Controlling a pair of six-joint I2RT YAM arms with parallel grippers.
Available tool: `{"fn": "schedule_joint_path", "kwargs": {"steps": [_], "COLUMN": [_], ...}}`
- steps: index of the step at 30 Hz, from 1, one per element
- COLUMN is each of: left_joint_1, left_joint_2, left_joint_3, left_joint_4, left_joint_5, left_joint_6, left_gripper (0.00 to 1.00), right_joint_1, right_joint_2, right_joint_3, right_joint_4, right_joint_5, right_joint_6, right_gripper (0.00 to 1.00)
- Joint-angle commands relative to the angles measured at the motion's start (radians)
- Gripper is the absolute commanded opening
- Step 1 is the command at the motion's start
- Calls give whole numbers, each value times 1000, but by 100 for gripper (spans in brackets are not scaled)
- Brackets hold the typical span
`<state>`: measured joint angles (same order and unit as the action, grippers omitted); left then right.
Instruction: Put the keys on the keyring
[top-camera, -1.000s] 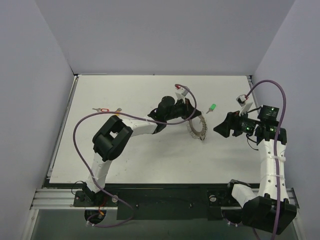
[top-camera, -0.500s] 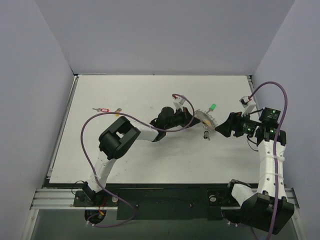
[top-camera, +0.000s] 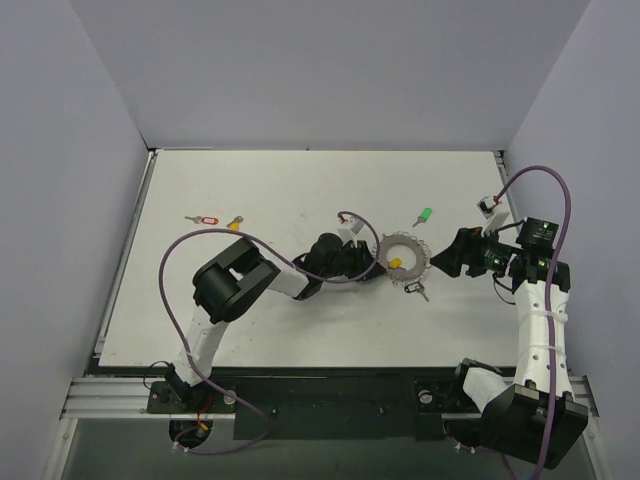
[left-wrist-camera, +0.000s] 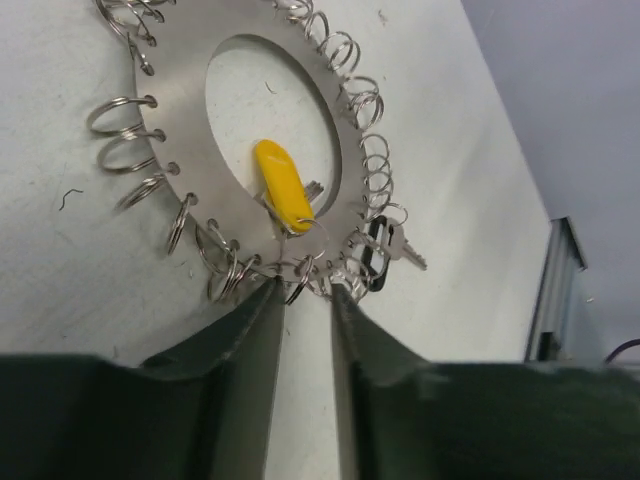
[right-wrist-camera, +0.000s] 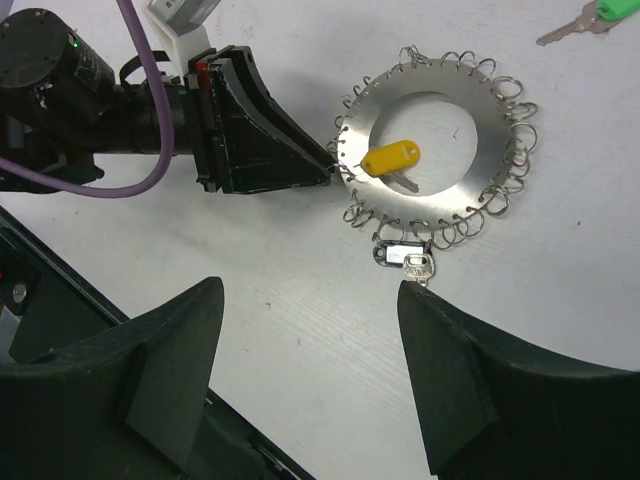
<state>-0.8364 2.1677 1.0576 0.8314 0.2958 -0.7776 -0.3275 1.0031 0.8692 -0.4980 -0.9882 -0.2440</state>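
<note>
Lowered since half a second ago, when it was held tilted above the surface, the keyring (top-camera: 416, 250) (left-wrist-camera: 185, 130) (right-wrist-camera: 440, 207) now lies flat on the worktop (top-camera: 250, 180), right of centre and nearer the right edge than the left. It is a flat silver disc with a round central hole and wire loops (left-wrist-camera: 120, 115) all round its rim. The left gripper (top-camera: 372, 262) (left-wrist-camera: 305, 290) (right-wrist-camera: 330, 165) lies low on the ring's left side. Its jaws are parted by only a narrow gap, with bare worktop visible between them, and their tips touch the rim loops without clamping the disc. The right gripper (top-camera: 440, 260) (right-wrist-camera: 310, 288) hovers just right of the ring with its jaws spread wide and nothing between them. A yellow key (top-camera: 395, 262) (left-wrist-camera: 280, 185) (right-wrist-camera: 390, 157) lies across the central hole, its blade reaching the disc's band. A black key (top-camera: 411, 287) (left-wrist-camera: 375, 262) (right-wrist-camera: 395, 255) lies just outside the rim on the near side, touching the loops. The green key (top-camera: 424, 216) (right-wrist-camera: 612, 10) rests apart from the ring, toward the far edge. A red-tagged key (top-camera: 206, 219) and a loose yellow-headed key (top-camera: 237, 222) lie side by side well apart from the ring, toward the left edge.
</note>
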Motion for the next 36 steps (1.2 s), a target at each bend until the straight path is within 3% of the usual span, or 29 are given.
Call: {"fn": "schedule_joint_path", "kwargs": {"steps": [1,4,6,12,21,27,36], "left_joint_1": [-29,-35,-27,20,391,456,456], "left_joint_2": [-127,-277,-377,-771,-1218,-1351,-1415], "left_joint_3": [51,-14,-67,-185,-245,-261,-242], "left_joint_4": [-150,-242,-294,-492,-764,-983,-1051], "left_joint_5": [-46,-171,-225,-340,-49,-60,-69], "left_joint_6": [99,228,286,434,316,380,380], "left_gripper": [44,65,71,77,82,82,83], "right_joint_1": [-5,-5,-7,-12,-28,-47,-58], "right_joint_2": [-12,6,17,19,-26,-49,-70], "right_joint_3": [23,50,70,165,214,229,247], "right_joint_4": [-59,-121,-154,-266,-272,-192,-135], "right_joint_5": [45,80,97,195,259,322,365], "right_joint_6": [-63,-113,-135,-201,-129,70,244], "right_gripper": [65,65,65,65,68,73,84]}}
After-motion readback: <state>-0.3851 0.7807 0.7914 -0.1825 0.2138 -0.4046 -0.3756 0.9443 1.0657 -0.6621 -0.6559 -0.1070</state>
